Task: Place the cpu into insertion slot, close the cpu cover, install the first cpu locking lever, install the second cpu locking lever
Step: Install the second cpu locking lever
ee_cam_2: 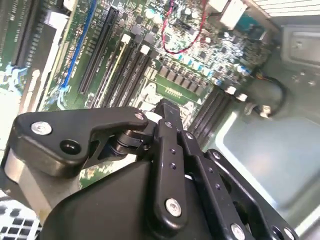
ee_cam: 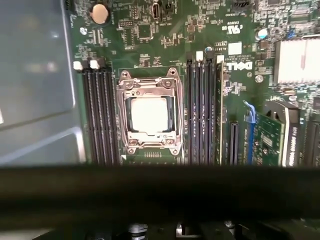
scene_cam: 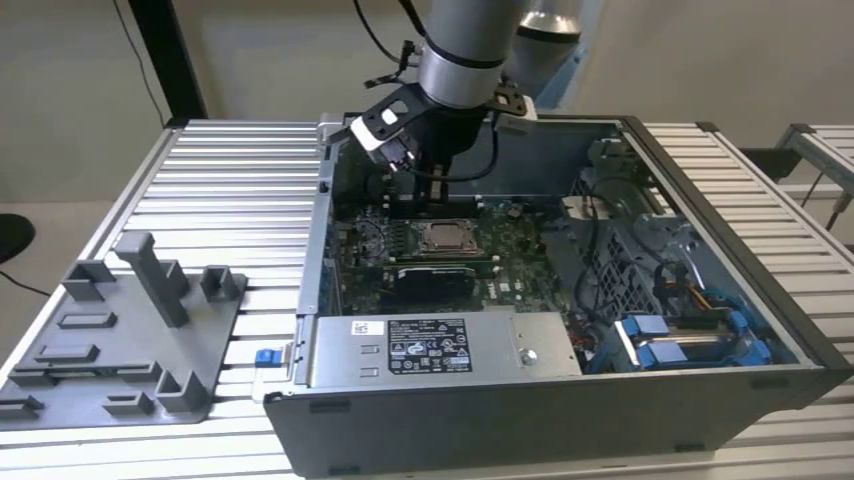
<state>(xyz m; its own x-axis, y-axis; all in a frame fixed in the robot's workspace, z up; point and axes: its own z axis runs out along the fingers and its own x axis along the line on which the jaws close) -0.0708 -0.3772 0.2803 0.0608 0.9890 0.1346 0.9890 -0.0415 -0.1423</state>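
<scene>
The cpu (ee_cam: 148, 114) already sits in the insertion slot (ee_cam: 131, 116) under the cpu cover (ee_cam: 149, 86) — your gripper (scene_cam: 400, 160) hovers above, jaws' state unclear — so come down squarely and press gently.

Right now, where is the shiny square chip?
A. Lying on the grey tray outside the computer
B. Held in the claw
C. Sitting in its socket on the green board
C: the cpu lies in the insertion slot, framed by the cpu cover.
</scene>
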